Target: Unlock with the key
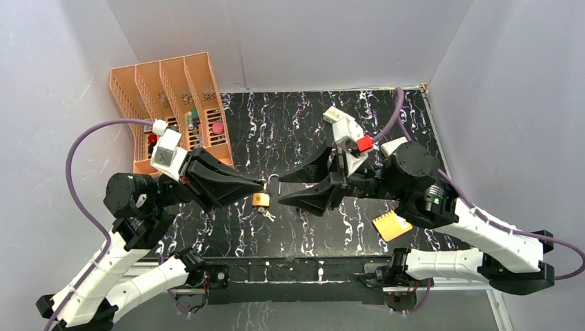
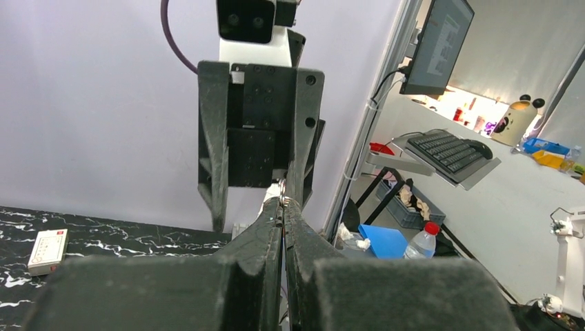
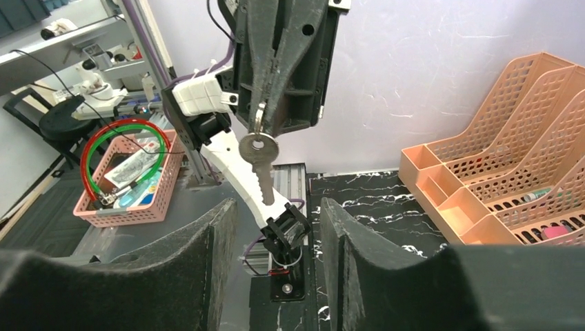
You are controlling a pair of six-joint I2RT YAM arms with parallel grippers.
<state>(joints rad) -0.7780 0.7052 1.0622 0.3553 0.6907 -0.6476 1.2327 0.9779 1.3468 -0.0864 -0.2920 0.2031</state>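
**Key [image 3: 259, 164] dangling from left gripper [image 3: 258, 121]**

Pinched by its ring, left gripper clenched shut, hanging blade-down above the middle of the tabletop [image 1: 310, 131]. Facing it, right gripper [image 1: 280, 189] released, fingers spread, nothing between. Far below the tips, a brass padlock [image 1: 261, 200].

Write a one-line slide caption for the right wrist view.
Left gripper, shut, dangles a silver key in front of the open right gripper; orange rack at right.
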